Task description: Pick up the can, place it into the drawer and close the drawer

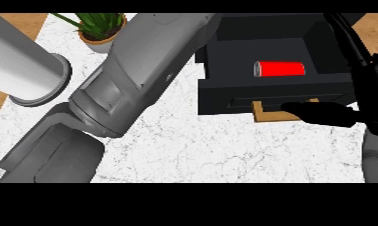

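The red can [280, 68] lies on its side inside the open black drawer [221, 65] at the upper right, with no hand touching it. My right hand [319, 112] is at the drawer's front panel, its black fingers stretched out leftward over the wooden handle [272, 114]. A black stretch of the right arm runs up along the drawer's right side. My left forearm [140, 70] crosses the view from the lower left up to the drawer's left wall. Its hand does not show.
A potted green plant [100, 30] stands at the back left of the white marble counter [221, 155]. A large grey cylinder [29, 70] stands at the far left. Wooden floor shows beyond the counter's corners.
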Robot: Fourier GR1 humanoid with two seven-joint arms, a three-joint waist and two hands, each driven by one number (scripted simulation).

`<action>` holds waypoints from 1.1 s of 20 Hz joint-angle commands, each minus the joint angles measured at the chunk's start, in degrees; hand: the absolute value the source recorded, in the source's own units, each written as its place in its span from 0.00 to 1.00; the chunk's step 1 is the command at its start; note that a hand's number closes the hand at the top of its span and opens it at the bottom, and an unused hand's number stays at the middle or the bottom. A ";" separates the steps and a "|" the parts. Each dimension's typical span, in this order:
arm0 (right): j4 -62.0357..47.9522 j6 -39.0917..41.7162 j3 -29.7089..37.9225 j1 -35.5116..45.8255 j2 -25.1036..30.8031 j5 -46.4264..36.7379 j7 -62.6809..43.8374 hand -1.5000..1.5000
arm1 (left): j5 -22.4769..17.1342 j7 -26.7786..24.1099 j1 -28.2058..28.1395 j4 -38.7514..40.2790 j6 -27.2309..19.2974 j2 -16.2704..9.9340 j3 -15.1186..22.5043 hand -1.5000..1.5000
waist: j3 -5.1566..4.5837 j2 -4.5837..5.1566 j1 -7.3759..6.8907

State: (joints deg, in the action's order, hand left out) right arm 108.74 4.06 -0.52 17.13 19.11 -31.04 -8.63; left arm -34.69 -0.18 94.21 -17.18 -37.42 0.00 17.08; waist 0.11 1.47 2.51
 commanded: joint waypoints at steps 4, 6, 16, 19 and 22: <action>-15.72 -6.34 -6.51 3.67 -0.64 -13.72 5.56 0.00 | 1.47 -0.45 -0.08 0.96 1.86 -0.07 0.28 0.00 | -0.05 -0.63 -2.50; -21.72 -8.17 -8.23 7.34 -2.32 -16.51 5.79 0.00 | 1.04 -0.48 -0.62 0.80 0.75 -0.01 0.85 0.00 | -0.01 -0.38 -1.84; -46.57 -21.47 -7.27 16.07 -6.75 -24.06 12.63 0.00 | 1.70 1.55 -1.68 -0.89 4.19 -5.18 -2.46 0.00 | -0.05 -0.86 -3.27; -53.51 -27.22 -5.54 21.63 -8.78 -26.81 11.24 0.00 | 3.02 3.92 -2.55 -2.96 3.28 -5.80 -1.17 0.00 | -0.07 -1.18 -4.56; -61.98 -32.94 -3.39 26.46 -9.70 -28.90 10.66 0.00 | 3.30 4.09 -4.13 -4.53 4.36 -6.86 -1.06 0.00 | -0.06 -0.88 -5.63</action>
State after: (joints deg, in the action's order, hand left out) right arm 55.62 -22.14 -5.61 39.09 10.97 -57.20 1.92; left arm -32.06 3.12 91.63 -19.92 -33.34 -5.76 15.74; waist 0.05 0.54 -2.15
